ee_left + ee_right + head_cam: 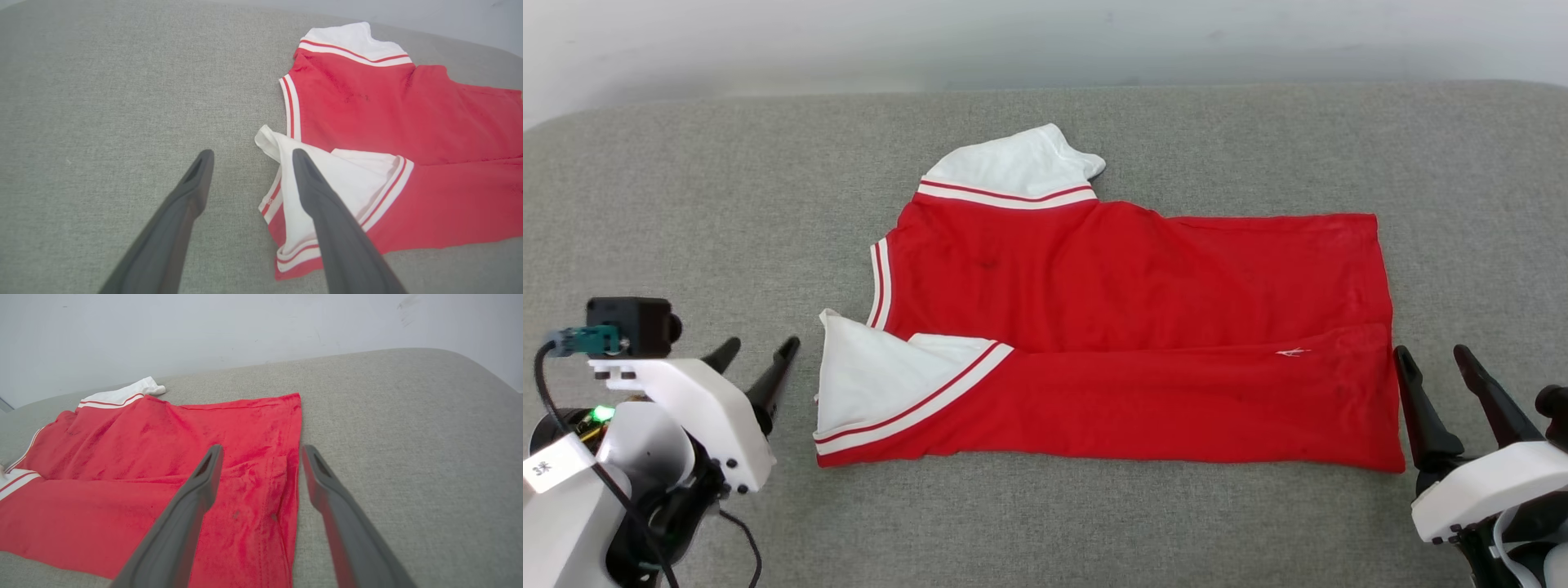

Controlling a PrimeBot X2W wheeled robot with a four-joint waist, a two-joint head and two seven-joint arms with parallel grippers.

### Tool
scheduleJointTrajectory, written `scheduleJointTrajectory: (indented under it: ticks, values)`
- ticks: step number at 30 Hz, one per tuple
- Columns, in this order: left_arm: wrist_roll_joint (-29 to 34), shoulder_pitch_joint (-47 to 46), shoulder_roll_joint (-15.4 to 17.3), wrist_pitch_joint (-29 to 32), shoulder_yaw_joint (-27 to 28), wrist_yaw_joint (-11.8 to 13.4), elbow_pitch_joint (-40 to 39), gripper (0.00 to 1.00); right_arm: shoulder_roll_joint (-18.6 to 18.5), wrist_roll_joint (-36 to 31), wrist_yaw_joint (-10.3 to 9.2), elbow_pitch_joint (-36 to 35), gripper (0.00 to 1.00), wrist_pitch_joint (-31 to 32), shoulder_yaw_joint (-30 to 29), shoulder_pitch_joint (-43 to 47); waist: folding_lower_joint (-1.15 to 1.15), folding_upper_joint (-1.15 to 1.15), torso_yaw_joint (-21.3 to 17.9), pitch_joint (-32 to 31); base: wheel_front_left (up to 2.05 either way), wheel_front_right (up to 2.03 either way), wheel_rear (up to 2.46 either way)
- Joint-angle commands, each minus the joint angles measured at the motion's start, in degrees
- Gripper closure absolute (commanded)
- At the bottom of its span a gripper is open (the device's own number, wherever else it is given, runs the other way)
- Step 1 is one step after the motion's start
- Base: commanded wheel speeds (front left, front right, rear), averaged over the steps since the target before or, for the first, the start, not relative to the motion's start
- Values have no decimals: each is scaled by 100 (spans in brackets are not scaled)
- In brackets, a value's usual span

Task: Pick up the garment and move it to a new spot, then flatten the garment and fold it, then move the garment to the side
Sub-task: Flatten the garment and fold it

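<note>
The garment (1127,327) is a red jersey with white sleeves and red-white striped trim, lying flat across the middle of the grey surface with its near long edge folded over onto the body. One white sleeve (1013,167) points to the far side, the other (874,380) lies on the near left corner. My left gripper (760,349) stands open just left of that corner, holding nothing; in the left wrist view the left gripper (249,157) hovers by the sleeve (327,183). My right gripper (1431,355) is open beside the hem at the right, and in the right wrist view the right gripper (261,451) straddles the hem edge (292,457).
The grey padded surface (686,204) stretches wide on all sides of the jersey, with rounded far corners. A pale wall (1045,41) rises behind its far edge.
</note>
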Motion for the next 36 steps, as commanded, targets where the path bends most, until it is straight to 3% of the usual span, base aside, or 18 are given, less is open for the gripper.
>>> scheduleJointTrajectory:
  ticks: [1,6,14,21,23,25,30,36]
  values:
    - [-35,111,112,229,-60,47,-169,0,56,-61,-5,-76,0,29,-16,57,0,0,-15,1,0,0,0]
    - [-210,264,351,1058,-289,156,-702,0,179,-92,-5,-267,0,104,-37,106,0,0,-93,74,0,0,0]
    - [-369,342,261,1449,-506,217,-487,0,259,-86,-5,-368,0,130,-12,36,0,0,-272,321,0,0,0]
    - [-657,344,-152,1933,-1025,-136,281,0,260,-60,-5,-390,0,60,-53,-49,0,0,-432,531,0,0,0]
    - [-707,342,-266,2063,-1176,-239,435,94,253,-56,-5,-390,0,59,-93,-51,0,0,-453,535,0,0,0]
    - [-728,338,-318,2124,-1236,-278,510,100,247,-51,-5,-401,0,56,-110,-53,0,0,-461,533,0,0,0]
    - [-694,193,-349,2029,-1204,-268,685,100,198,-2,-5,-444,0,149,-214,-8,0,0,-472,493,0,0,0]
    - [-556,38,-221,1511,-813,-116,460,100,-55,246,-5,-482,0,1017,-319,167,0,0,-453,406,0,0,0]
